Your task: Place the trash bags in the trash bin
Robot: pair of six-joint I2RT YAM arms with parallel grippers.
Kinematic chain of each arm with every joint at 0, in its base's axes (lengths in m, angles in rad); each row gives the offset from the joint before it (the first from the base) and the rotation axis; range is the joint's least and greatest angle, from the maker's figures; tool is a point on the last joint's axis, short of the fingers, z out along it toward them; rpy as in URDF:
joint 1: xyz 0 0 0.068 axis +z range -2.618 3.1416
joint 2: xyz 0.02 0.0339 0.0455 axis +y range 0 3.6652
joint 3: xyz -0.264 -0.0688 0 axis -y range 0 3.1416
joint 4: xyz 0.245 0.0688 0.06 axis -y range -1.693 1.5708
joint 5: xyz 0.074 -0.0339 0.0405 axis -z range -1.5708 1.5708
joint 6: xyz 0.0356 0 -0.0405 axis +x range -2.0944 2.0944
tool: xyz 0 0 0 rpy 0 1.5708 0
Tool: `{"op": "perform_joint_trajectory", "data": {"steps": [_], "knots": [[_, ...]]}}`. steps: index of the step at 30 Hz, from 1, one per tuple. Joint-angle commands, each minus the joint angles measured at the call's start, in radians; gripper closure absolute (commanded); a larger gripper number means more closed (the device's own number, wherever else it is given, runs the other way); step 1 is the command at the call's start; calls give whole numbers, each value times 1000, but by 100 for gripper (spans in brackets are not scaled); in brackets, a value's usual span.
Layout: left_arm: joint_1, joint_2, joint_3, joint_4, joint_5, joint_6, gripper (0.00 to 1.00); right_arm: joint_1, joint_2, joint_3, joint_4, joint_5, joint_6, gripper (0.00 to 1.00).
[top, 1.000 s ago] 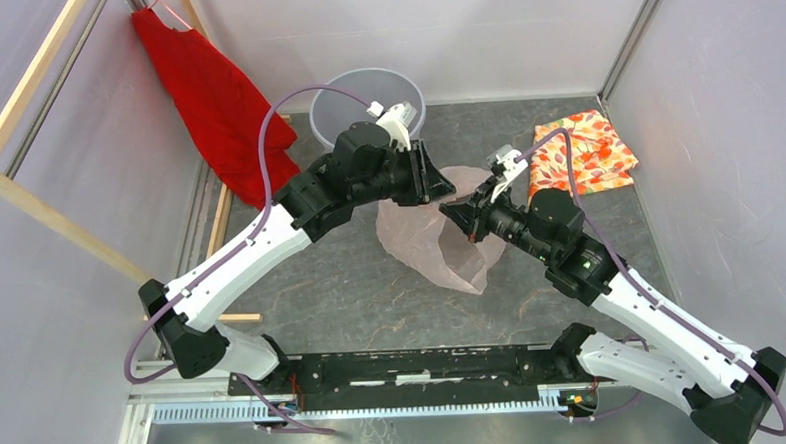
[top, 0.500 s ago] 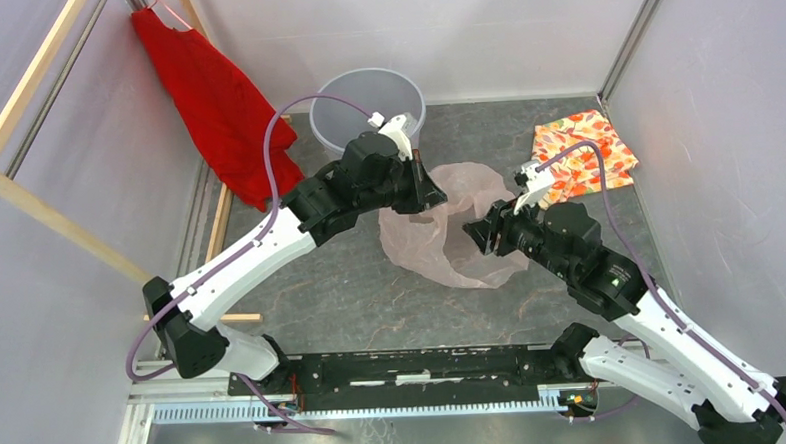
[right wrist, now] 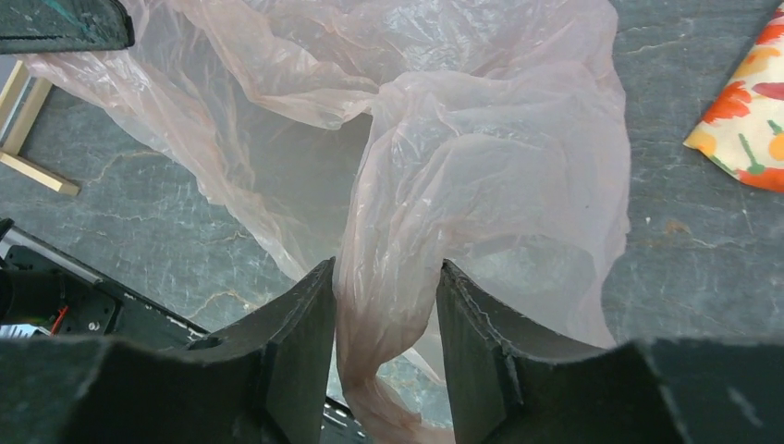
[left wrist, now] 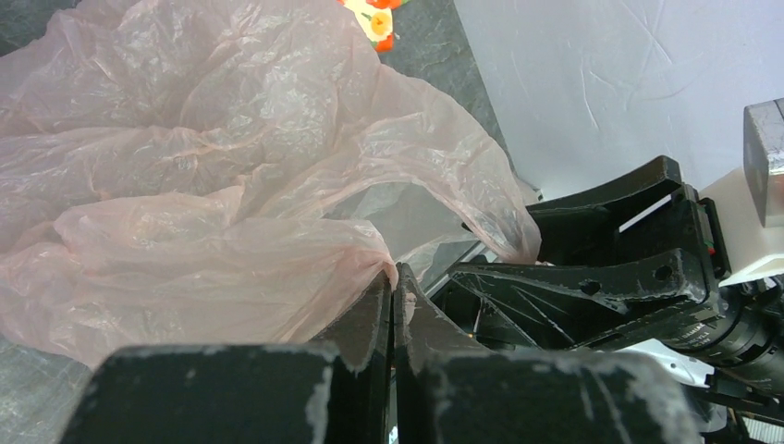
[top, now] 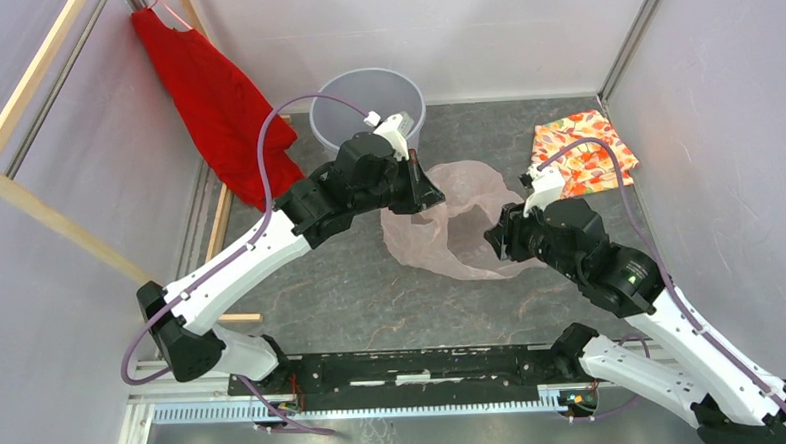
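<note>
Jaws on the right gripper (right wrist: 384, 273) stand roughly half open. You can see a gathered fold of the trash bag (right wrist: 481, 157) running up between the two fingers (right wrist: 300, 342). The plastic brushes their inner faces but is not pressed flat, so treat this fold as unclamped. In the overhead view, the right gripper (top: 497, 239) is the one farther from the trash bin (top: 353, 94). It sits to the bin's near right, at the near right edge of the bag.

Jaws on the left gripper (left wrist: 393, 277) are fully closed, finger against finger. Note that a pinch of the bag's thin edge (left wrist: 370, 254) is caught at the tips, and the film fans out crinkled from that point. From above, the left gripper (top: 430, 192) lies just on the near side of the bin, slightly to its right.

Observe that the trash bag (top: 468, 189) is wholly outside the bin. It hangs from the left gripper above the grey table (top: 352, 284) on the bin's near right, with its mouth gaping between the two grippers. Its far edge comes close to the bin's base. You cannot tell whether they touch, because the left arm covers that spot.

The bin stands upright against the back wall. A red garment (top: 214, 100) hangs just to the left of the bin. A folded floral cloth (top: 596, 138) lies well to the right of the bin, apart from the bag.
</note>
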Motion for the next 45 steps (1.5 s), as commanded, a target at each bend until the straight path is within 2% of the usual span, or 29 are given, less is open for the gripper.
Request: {"op": "perform_joint_trajectory", "data": {"steps": [1,10,13,19,24,30,33,34,37,39,41,42,44,45], "knots": [[-5,-37,2,8,-3,40,98,4,-15,67,-79,33,-18,50],[-10,-39,1,9,-6,39,98,4,-18,80,-146,21,-33,50],[-12,-37,2,8,-5,39,98,4,-10,70,-169,7,-56,46],[-17,-38,3,8,-6,39,98,4,16,47,-204,-3,-95,46],[-18,-34,6,7,-8,37,98,4,33,18,-201,-48,-124,38],[-21,-26,10,4,-9,39,98,3,29,-25,-196,-101,-139,38],[-23,-26,13,-1,-16,40,98,4,16,-30,-209,-95,-137,47],[-23,-25,12,-1,-17,42,98,4,13,-27,-216,-95,-138,53],[-23,3,15,12,-1,43,98,3,32,31,-221,-43,-123,82],[-23,61,61,38,25,54,98,4,87,141,-206,60,-99,93],[-23,162,194,31,28,95,98,-1,185,295,-155,253,-110,100],[-22,229,296,14,22,126,98,-21,242,397,-130,357,-133,100],[-20,383,596,-46,8,198,98,-119,400,668,-123,416,-182,100],[-19,467,774,-84,16,225,98,-156,490,858,-121,405,-205,100]]}}
